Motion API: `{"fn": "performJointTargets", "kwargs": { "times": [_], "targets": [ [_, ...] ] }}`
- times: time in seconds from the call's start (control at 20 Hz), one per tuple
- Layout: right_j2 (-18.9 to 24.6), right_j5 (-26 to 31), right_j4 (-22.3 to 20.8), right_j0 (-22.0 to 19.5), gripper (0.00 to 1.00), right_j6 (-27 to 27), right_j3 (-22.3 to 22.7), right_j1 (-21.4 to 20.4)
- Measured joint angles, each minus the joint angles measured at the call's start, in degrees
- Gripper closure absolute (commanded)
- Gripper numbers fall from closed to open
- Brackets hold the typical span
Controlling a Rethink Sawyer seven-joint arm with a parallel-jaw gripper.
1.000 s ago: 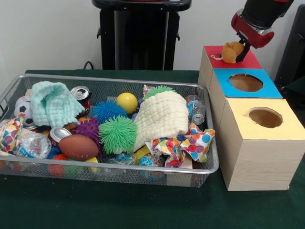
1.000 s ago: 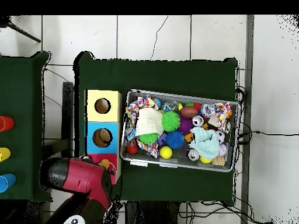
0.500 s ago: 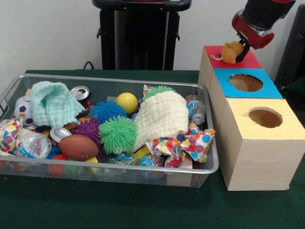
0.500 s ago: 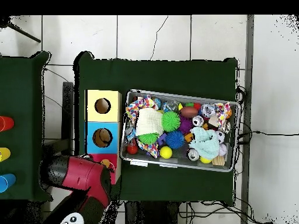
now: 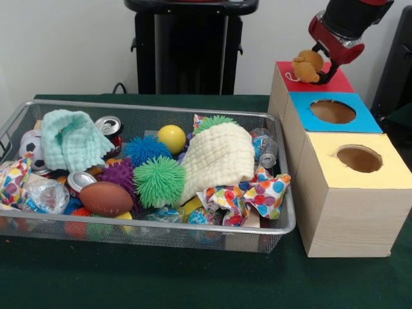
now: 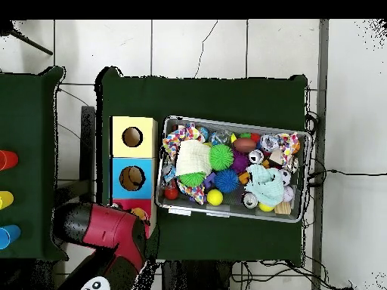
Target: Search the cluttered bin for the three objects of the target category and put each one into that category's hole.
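Green-clothed surface point(image 5: 193, 283) carrying wire bin point(image 5: 283, 219) and three-coloured box row, gripper point(image 5: 320, 63) closed round small orange plush toy point(image 5: 307, 64) above red box top point(image 5: 338, 82), hole hidden behind it, risking a drop landing beside it.

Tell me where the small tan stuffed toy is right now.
In the front view, the tan stuffed toy is at the upper right, at the gripper, over the red-topped box, behind the blue-topped box.
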Motion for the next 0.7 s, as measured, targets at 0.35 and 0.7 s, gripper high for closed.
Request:
{"fn": "performJointTargets", "kwargs": {
  "times": [0.35, 0.7],
  "targets": [
    [0.00, 0.04, 0.20, -0.11, 0.00, 0.04, 0.12, -0.28],
    [1.28, 0.02, 1.31, -3.73, 0.00, 0.04, 2.60, -4.02]
  ]
}}
